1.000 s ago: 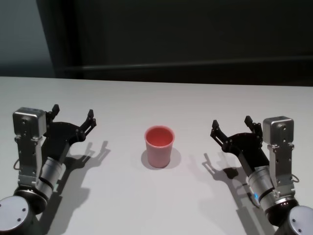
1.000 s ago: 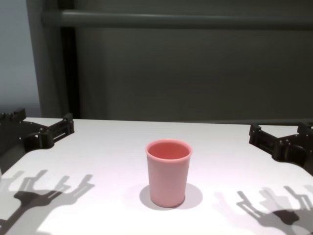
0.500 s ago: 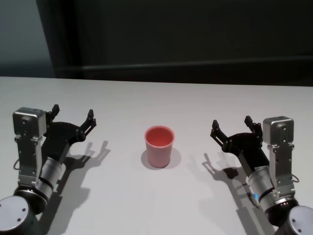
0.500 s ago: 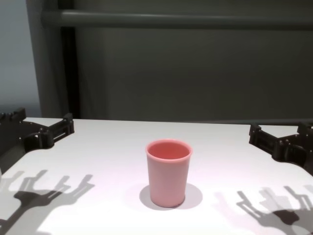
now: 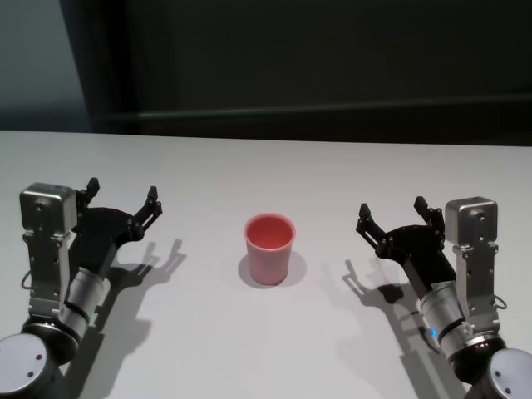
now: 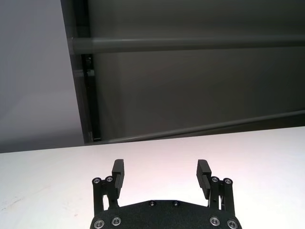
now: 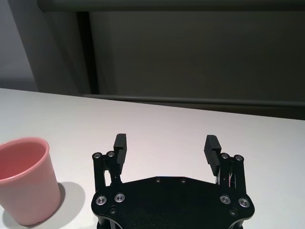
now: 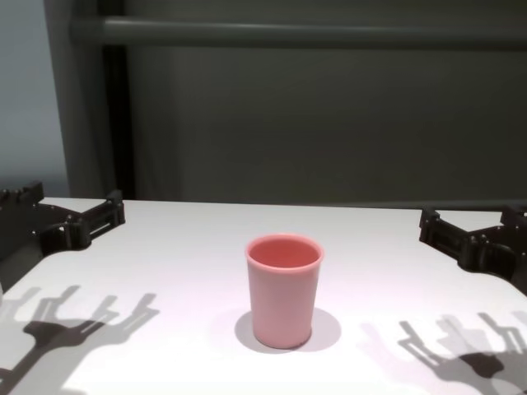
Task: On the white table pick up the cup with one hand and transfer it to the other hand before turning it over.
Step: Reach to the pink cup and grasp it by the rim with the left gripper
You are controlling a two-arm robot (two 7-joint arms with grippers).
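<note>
The pink cup stands upright, mouth up, in the middle of the white table. It also shows in the chest view and in the right wrist view. My left gripper is open and empty, well to the cup's left, above the table. My right gripper is open and empty, well to the cup's right. In the left wrist view the left gripper points over bare table; the cup is out of that view. In the right wrist view the right gripper stands apart from the cup.
A dark wall with a horizontal rail runs behind the table's far edge. Both grippers cast shadows on the tabletop.
</note>
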